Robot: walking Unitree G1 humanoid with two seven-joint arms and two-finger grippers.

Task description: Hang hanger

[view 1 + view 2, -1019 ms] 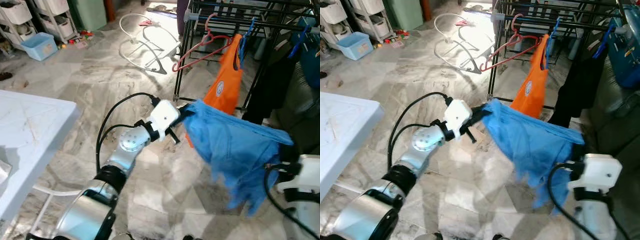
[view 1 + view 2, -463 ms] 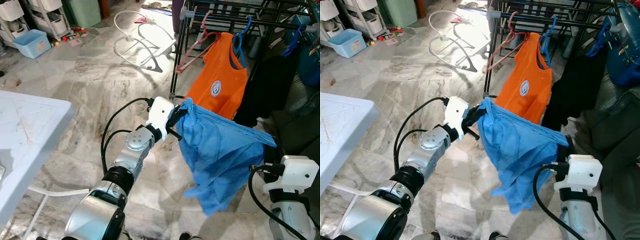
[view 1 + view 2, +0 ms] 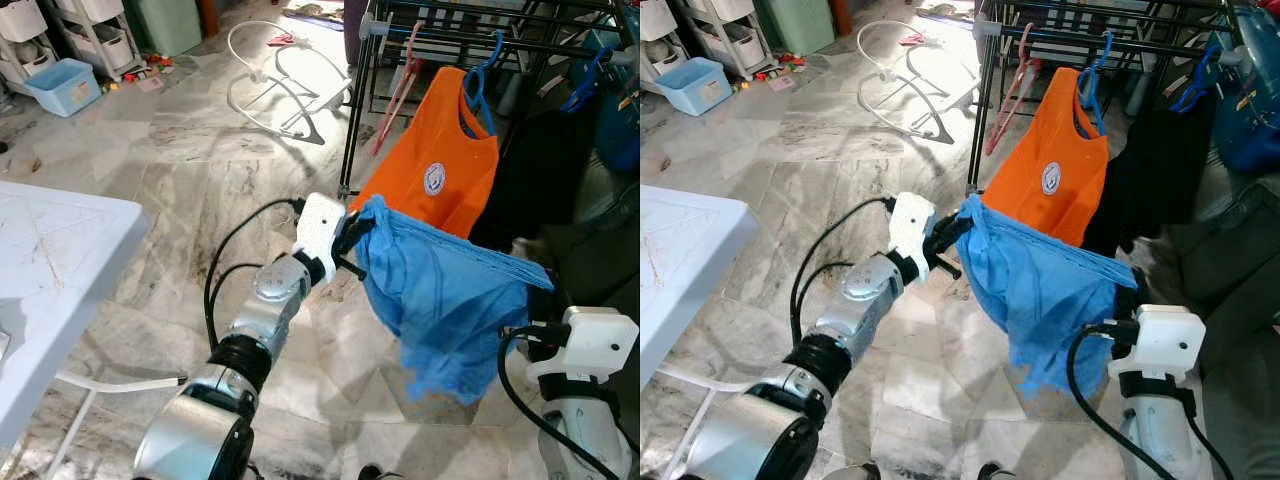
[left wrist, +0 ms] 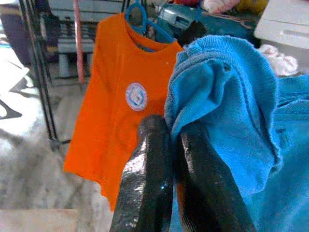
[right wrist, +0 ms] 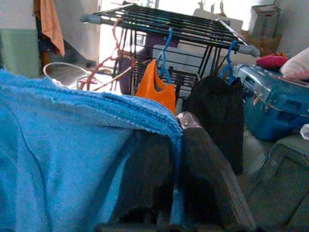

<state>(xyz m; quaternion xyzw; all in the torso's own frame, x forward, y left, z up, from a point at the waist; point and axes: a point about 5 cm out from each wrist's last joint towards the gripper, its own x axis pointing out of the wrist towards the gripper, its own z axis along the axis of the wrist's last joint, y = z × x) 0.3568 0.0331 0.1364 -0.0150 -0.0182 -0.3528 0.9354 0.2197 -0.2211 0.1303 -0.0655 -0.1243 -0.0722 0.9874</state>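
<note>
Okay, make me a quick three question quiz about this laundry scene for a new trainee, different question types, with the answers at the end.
1. True or false: the orange shirt hangs on a blue hanger on the drying rack.
2. What do the left pincer and right pincer hold between them?
A. blue garment
B. black garment
C. pink hanger
3. Fill in: the white table stands on the robot's ____ side.

Key: 1 true; 2 A; 3 left.
</note>
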